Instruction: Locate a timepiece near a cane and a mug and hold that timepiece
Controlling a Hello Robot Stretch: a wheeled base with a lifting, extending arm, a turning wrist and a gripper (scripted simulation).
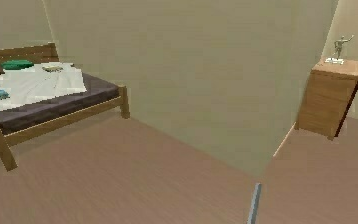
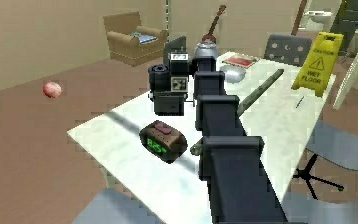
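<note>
Near the front of the pale table, in the arm side view: a dark alarm clock with green digits. Rests on the tabletop just left of the arm, on the near side of the gripper and apart from it. Farther along the bar: two white marker squares, with the gripper's dark body to their left. Cannot tell how the fingers stand, nor whether anything is held (a dark chair back stands beyond the table behind them). Right of the chair back: a grey rounded vessel, then a reddish dish. Right of the arm: a long stick, lying flat on the tabletop and running from near to far. On the table's far right: a yellow floor sign. Far left: a tan armchair; nearer, on the floor, a pink ball. Near right: a grey chair.

Ahead, in the forward view: a wooden bed with pale bedding at left, a wooden dresser at right, topped by a small statuette.
</note>
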